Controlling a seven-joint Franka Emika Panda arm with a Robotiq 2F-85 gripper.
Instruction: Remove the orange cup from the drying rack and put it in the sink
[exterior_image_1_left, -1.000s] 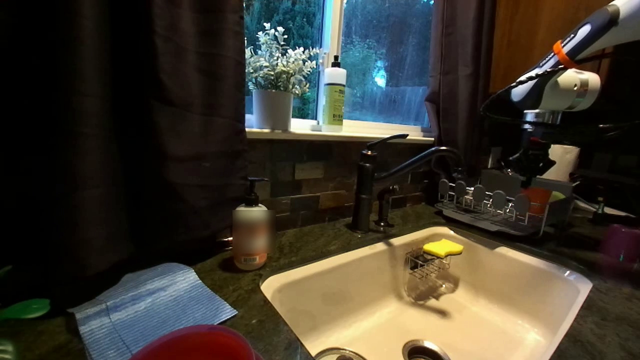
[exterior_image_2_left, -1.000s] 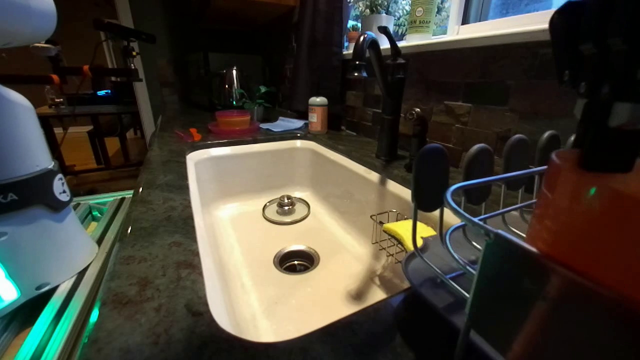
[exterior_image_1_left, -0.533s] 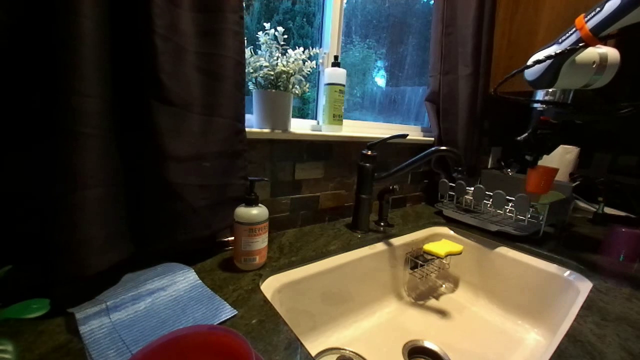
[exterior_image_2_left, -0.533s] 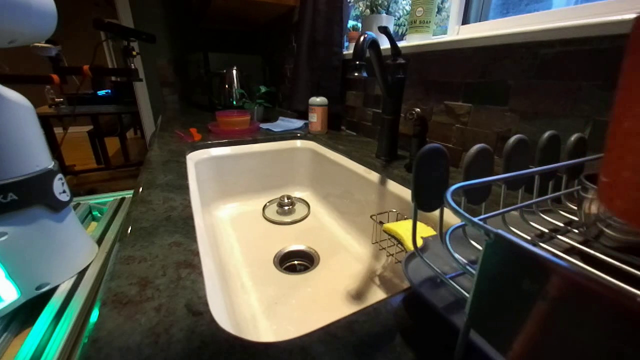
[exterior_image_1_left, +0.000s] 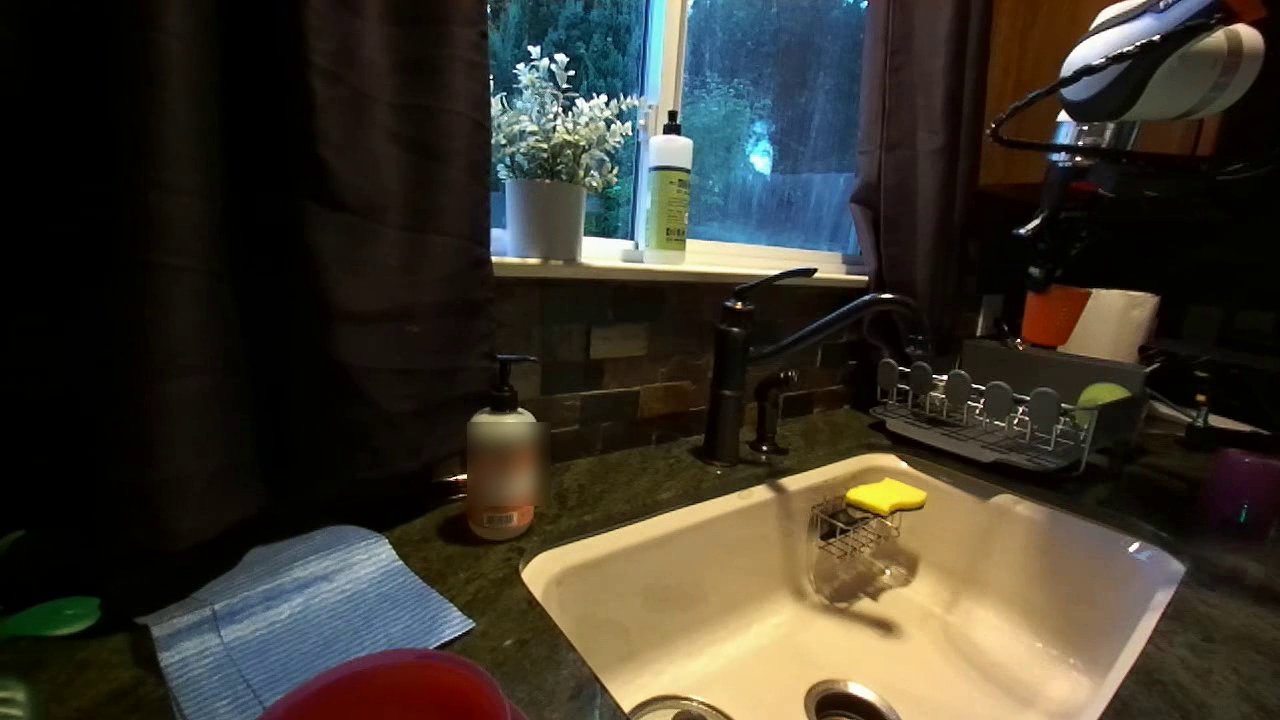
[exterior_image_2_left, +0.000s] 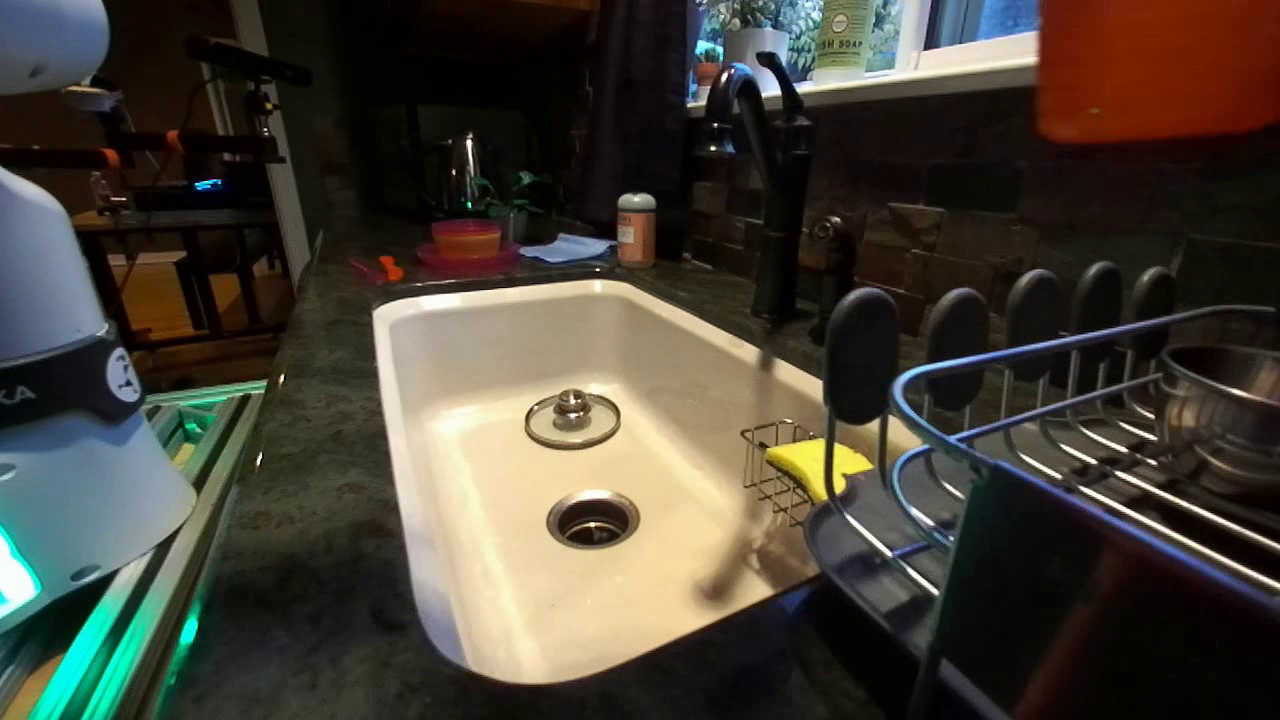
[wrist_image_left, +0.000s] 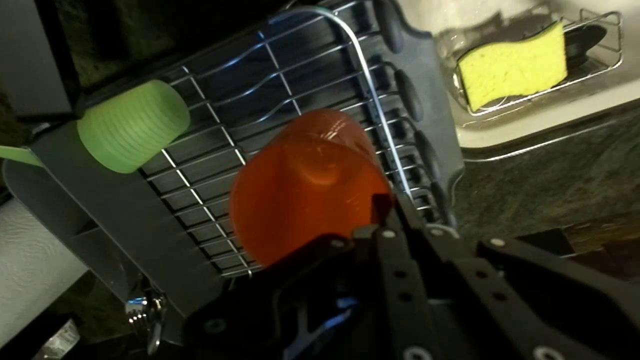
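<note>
The orange cup (exterior_image_1_left: 1054, 316) hangs in the air above the drying rack (exterior_image_1_left: 985, 440), slightly tilted. It also shows at the top right of an exterior view (exterior_image_2_left: 1150, 70) and in the wrist view (wrist_image_left: 300, 195). My gripper (wrist_image_left: 395, 202) is shut on the cup's wall near the rim, one finger inside and one outside. The gripper (exterior_image_1_left: 1040, 275) is dark in an exterior view, above the cup. The white sink (exterior_image_2_left: 480, 420) lies beside the rack, with the cup apart from it.
A green cup (wrist_image_left: 132, 125) lies in the rack. A metal bowl (exterior_image_2_left: 1225, 415) sits there too. A yellow sponge (exterior_image_1_left: 886, 495) rests in a wire caddy on the sink wall. The black faucet (exterior_image_1_left: 730, 380) stands behind the sink. A glass lid (exterior_image_2_left: 572, 420) lies in the sink.
My gripper has lifted the orange cup up out of the drying rack, rising well above it. The green cup and metal bowl in the rack have come into clearer view.
</note>
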